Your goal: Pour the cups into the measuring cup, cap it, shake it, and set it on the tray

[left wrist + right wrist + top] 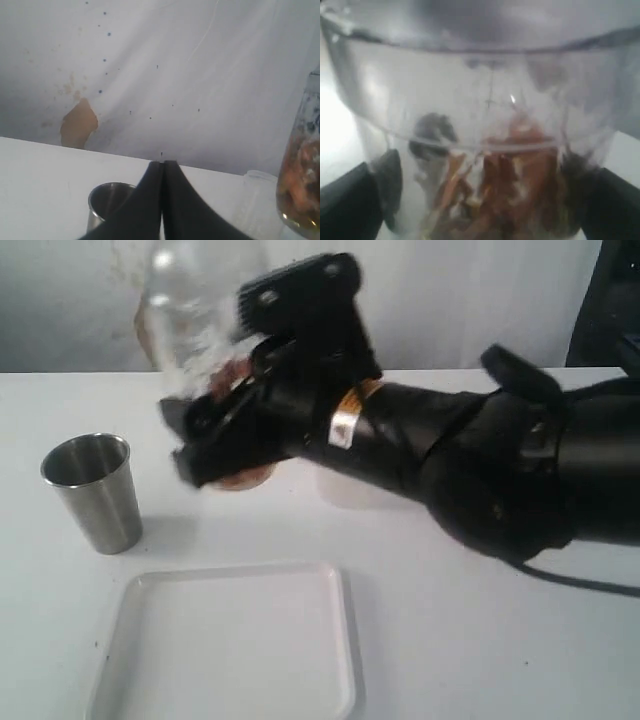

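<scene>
My right gripper reaches across to the left and is shut on the clear measuring cup, held above the table and blurred. Reddish-brown pieces lie inside the measuring cup, which fills the span between the right gripper's fingers. The steel tumbler stands upright at the left. Under the gripper a reddish-brown rounded shape, the bottom of the filled measuring cup, shows. The white tray lies at the front. My left gripper is shut on nothing, near the tumbler and beside the raised cup.
A frosted container stands on the white table between the tumbler and the raised cup. A white cloth backdrop with a brown patch hangs behind the table. The bulky right arm spans the right half of the table.
</scene>
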Robot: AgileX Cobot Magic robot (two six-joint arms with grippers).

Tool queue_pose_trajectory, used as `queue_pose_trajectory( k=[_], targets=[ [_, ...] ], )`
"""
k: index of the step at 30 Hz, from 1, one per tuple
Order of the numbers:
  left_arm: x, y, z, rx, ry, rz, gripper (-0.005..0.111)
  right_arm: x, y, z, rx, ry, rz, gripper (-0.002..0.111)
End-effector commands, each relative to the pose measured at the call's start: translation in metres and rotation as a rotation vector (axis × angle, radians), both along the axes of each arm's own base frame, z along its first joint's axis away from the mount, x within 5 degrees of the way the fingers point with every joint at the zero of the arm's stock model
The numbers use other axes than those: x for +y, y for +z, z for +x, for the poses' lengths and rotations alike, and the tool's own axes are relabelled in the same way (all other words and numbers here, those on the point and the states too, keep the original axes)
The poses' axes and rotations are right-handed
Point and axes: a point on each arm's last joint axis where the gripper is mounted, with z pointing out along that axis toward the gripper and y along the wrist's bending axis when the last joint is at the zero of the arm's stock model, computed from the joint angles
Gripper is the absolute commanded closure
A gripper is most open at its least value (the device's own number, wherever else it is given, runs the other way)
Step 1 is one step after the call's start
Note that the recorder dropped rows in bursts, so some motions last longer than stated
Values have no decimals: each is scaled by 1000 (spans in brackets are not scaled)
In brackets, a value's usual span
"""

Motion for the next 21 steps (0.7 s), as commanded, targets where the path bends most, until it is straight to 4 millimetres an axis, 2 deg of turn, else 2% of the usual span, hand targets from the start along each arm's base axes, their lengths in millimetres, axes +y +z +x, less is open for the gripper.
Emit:
queue_pose_trajectory(
  k=[1, 4, 5, 7, 9, 10, 11, 13, 16, 18, 19, 21],
  targets=[
    [1, -3, -1, 20, 9, 1, 107, -14, 7, 6, -33, -75, -34, 108],
    [2, -5, -1, 47, 28, -6, 107, -40, 6, 21, 80, -289, 160, 108],
    [3, -6, 0, 59, 37, -7, 107, -39, 6, 20, 77, -288, 178, 108],
    [4, -8, 0, 72, 46, -7, 107, -17, 6, 6, 24, -148, 109, 108],
    [4, -7, 0, 67, 43, -9, 107, 6, 4, -13, -101, 46, -67, 108],
    [3, -7, 0, 62, 40, -10, 107, 10, 1, -18, -156, 107, -169, 108],
    [3, -6, 0, 58, 37, -11, 107, 8, 1, -17, -153, 102, -188, 108],
    [3, -7, 0, 59, 33, -3, 107, -12, 7, -2, -65, -48, -75, 108],
    [3, -7, 0, 61, 34, 0, 107, -44, 10, 17, 125, -320, 223, 108],
    [3, -7, 0, 61, 34, 0, 107, -42, 10, 16, 178, -341, 305, 108],
    [3, -7, 0, 61, 34, 0, 107, -31, 11, 10, 121, -257, 233, 108],
    [3, -7, 0, 61, 34, 2, 107, -9, 11, -5, -74, -31, -24, 108]
  ],
)
